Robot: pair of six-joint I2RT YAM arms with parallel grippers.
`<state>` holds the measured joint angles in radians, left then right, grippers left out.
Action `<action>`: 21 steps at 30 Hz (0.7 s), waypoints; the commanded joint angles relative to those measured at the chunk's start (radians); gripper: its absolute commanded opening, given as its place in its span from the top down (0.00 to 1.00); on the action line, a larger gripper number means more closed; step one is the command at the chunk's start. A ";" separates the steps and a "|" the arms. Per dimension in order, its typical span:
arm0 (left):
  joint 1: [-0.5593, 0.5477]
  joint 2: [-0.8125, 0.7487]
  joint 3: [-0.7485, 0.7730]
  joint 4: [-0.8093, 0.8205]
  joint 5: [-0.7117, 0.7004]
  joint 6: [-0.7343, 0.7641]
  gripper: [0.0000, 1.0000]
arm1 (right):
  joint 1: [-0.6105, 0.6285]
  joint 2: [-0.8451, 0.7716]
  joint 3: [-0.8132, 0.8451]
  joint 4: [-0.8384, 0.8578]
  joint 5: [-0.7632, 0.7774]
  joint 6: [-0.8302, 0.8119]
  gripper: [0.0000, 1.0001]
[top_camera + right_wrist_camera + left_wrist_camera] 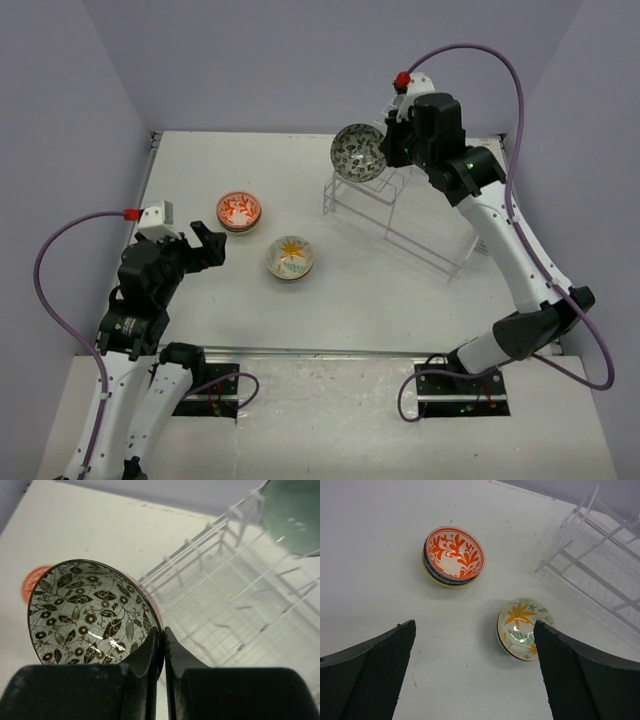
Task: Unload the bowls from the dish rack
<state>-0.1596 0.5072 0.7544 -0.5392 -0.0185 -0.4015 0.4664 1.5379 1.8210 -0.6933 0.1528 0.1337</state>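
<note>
The white matte counter carries the dish rack on its right half, a clear wire frame with a raised slotted section at the left and a long lower section running towards the near right. The right arm reaches over the raised section. Its jaws are closed on the rim of a glazed bowl with a black leaf pattern, held clear of the wires and tipped on edge, its hollow turned towards the counter's left half. The bowl lies left of the jaws, so the open counter and the unloaded bowls lie in that same direction, probably the coming set-down path. The left arm is nearer those bowls, and its jaws stand wide open with nothing between them. Before them sits a red-orange floral bowl nested on a short stack. Near it, apart, rests a cream bowl with a yellow flower. A pale green bowl, blurred, appears at the rack's far end.
</note>
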 commanded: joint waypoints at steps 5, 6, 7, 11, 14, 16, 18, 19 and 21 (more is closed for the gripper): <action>-0.004 -0.042 0.000 0.027 -0.057 -0.011 0.00 | 0.130 -0.062 -0.163 0.081 -0.321 0.214 1.00; -0.003 -0.047 0.000 0.025 -0.063 -0.016 0.00 | 0.149 -0.047 -0.195 0.095 -0.341 0.239 1.00; -0.003 -0.056 0.000 0.024 -0.066 -0.016 0.00 | 0.190 -0.038 -0.210 0.109 -0.338 0.248 1.00; -0.001 -0.070 -0.001 0.024 -0.075 -0.019 0.00 | 0.229 0.031 -0.270 0.159 -0.372 0.308 1.00; -0.001 -0.068 -0.001 0.024 -0.075 -0.019 0.00 | 0.235 0.073 -0.311 0.225 -0.440 0.362 1.00; -0.001 -0.065 -0.001 0.024 -0.072 -0.017 0.00 | 0.258 0.122 -0.301 0.207 -0.408 0.357 1.00; -0.001 -0.065 -0.001 0.022 -0.070 -0.017 0.00 | 0.273 0.151 -0.293 0.193 -0.392 0.359 1.00; -0.001 -0.064 -0.001 0.022 -0.072 -0.017 0.00 | 0.275 0.174 -0.293 0.196 -0.388 0.359 1.00; -0.003 -0.067 -0.001 0.024 -0.070 -0.017 0.00 | 0.278 0.198 -0.295 0.193 -0.377 0.360 1.00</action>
<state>-0.1596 0.4423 0.7544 -0.5400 -0.0780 -0.4091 0.7284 1.7317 1.5028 -0.5762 -0.2089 0.4534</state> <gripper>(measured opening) 0.997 0.047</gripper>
